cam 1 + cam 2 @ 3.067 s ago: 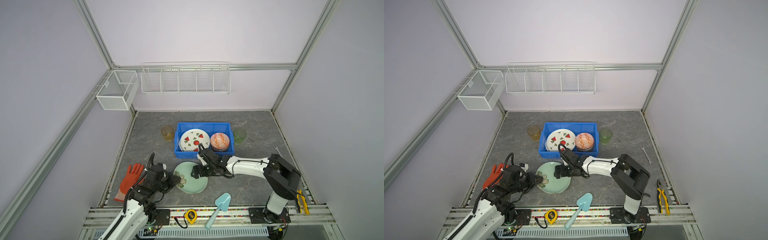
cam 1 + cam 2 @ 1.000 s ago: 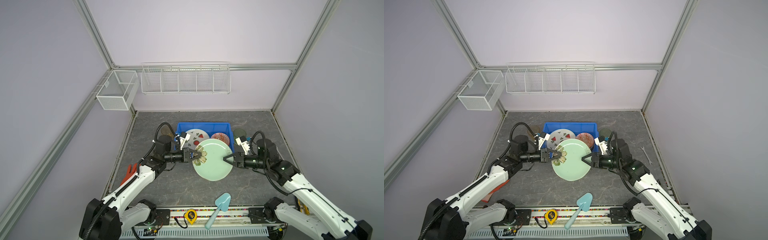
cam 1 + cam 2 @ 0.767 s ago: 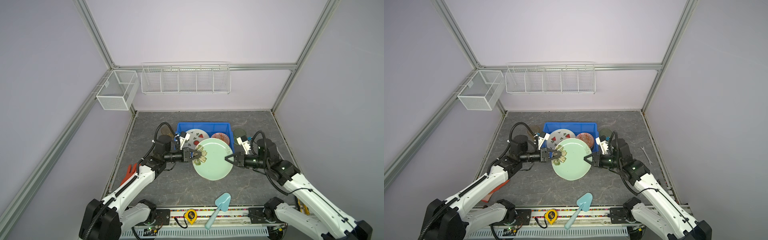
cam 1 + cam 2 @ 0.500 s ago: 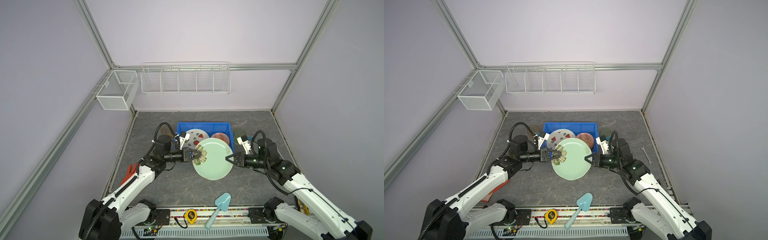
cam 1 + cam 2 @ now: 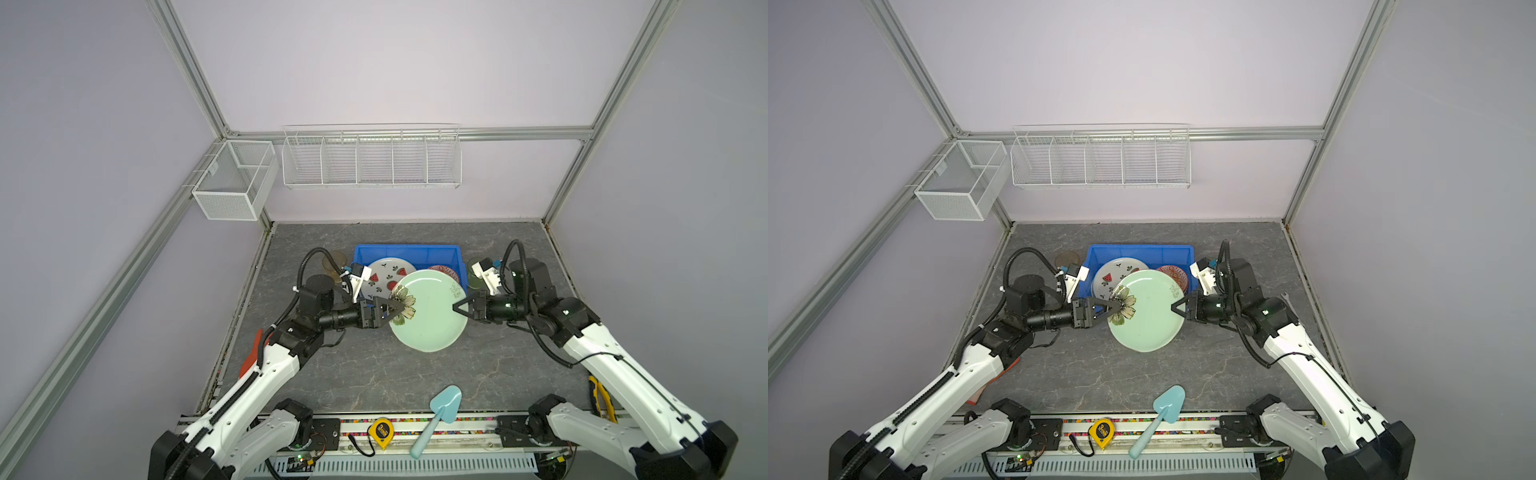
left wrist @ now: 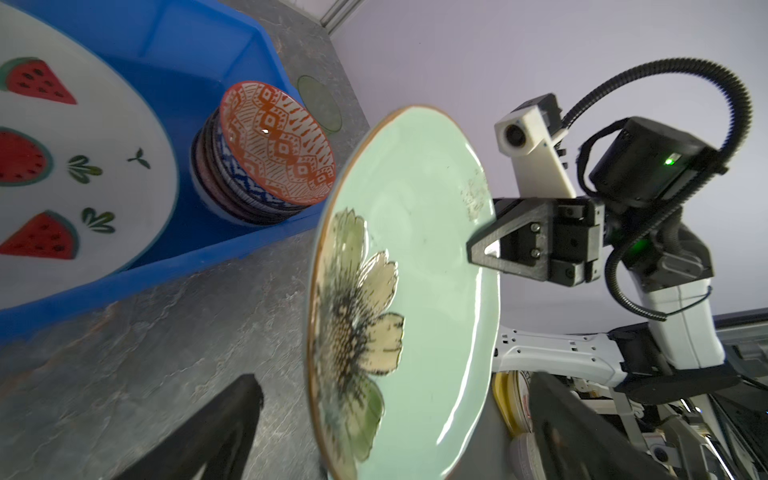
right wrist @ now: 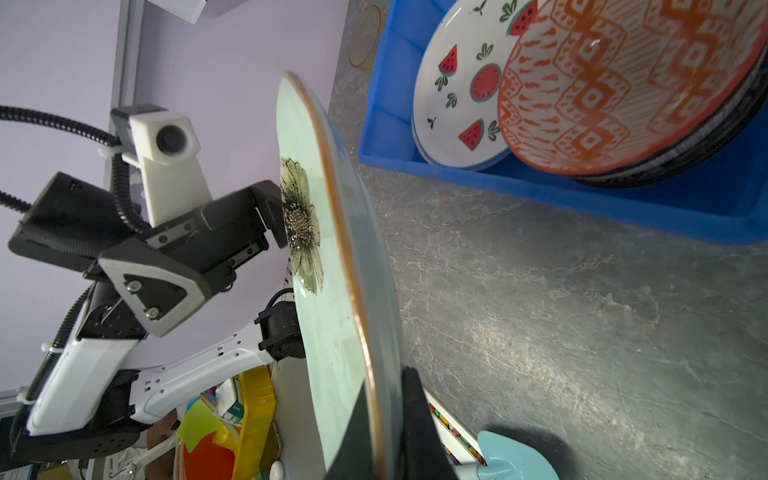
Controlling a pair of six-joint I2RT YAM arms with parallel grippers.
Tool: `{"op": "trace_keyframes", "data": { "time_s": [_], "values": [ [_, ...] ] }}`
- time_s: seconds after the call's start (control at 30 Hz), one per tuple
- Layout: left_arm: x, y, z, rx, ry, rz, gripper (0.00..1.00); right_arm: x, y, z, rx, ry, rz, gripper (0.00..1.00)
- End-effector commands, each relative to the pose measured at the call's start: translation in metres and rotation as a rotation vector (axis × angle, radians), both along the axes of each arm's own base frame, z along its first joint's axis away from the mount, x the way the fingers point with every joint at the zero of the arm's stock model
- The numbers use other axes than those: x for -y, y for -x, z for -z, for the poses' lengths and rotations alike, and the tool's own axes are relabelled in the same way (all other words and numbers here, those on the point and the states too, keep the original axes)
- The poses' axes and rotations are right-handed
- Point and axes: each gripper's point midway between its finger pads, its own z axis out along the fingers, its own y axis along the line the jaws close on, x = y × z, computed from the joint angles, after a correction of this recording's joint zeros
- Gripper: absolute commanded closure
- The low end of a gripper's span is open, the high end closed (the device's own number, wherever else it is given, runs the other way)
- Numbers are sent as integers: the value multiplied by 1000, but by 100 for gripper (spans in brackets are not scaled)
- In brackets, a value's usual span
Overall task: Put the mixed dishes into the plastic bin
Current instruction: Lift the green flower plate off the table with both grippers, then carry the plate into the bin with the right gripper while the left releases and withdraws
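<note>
The green plate (image 5: 428,316) (image 5: 1146,316) with the flower on it hangs between my two arms, up off the table (image 5: 374,374), just in front of the blue bin (image 5: 405,248) (image 5: 1140,248). In both top views its far rim overlaps the bin's near wall, so it is not inside. My right gripper (image 5: 455,309) (image 5: 1173,309) is pinched tight on the plate's rim on my right side, one finger on each face; my left wrist view shows that pinch plainly (image 6: 473,249). My left gripper (image 5: 398,312) (image 5: 1116,313) sits at the opposite rim, by the flower, with its fingers (image 6: 232,415) spread wide apart and the rim between them. One finger looks close to the flower in the right wrist view, though I cannot tell if it touches the plate (image 7: 332,332).

Inside the bin lies the watermelon plate (image 5: 384,278) on the left, and beside it a stack of bowls with the orange bowl (image 5: 446,274) (image 6: 274,145) on top. The amber cup (image 5: 334,264) stands on the table just left of the bin, and the green cup (image 5: 473,276) just right of it, partly hidden behind my right wrist camera. Well apart, near the front edge, are the teal scoop (image 5: 440,411) and the yellow tape measure (image 5: 381,432)
</note>
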Motion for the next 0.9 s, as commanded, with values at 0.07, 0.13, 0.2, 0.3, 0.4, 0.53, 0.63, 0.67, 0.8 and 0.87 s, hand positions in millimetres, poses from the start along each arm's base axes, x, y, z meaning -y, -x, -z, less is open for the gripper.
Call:
{"op": "trace_keyframes", "data": {
  "time_s": [0.07,0.13,0.2,0.3,0.4,0.53,0.63,0.67,0.8,0.87],
  "values": [
    [-48,-6,1,5,-88,-218,0,-13,-11,-32,81,-33,-139,94],
    [-64,-1,-2,17,-90,-272,0,-15,-19,-33,80,-4,-167,94],
    [-75,7,0,18,-112,-306,0,-17,-27,-29,65,28,-200,94],
    [-85,19,5,-3,-135,-339,0,-23,-40,-23,34,47,-240,94],
    [-93,29,7,-11,-146,-367,0,-29,-54,-17,24,68,-272,93],
    [-105,40,3,5,-161,-411,0,-36,-76,-7,24,94,-280,93],
    [-110,47,2,6,-175,-424,0,-43,-91,-1,13,101,-291,93],
    [-112,50,3,1,-177,-427,0,-45,-96,0,11,101,-293,93],
    [-116,59,8,-14,-183,-437,0,-54,-114,4,-4,105,-302,93],
    [-118,62,9,-16,-189,-439,0,-58,-125,6,-8,106,-303,93]
  ]
}}
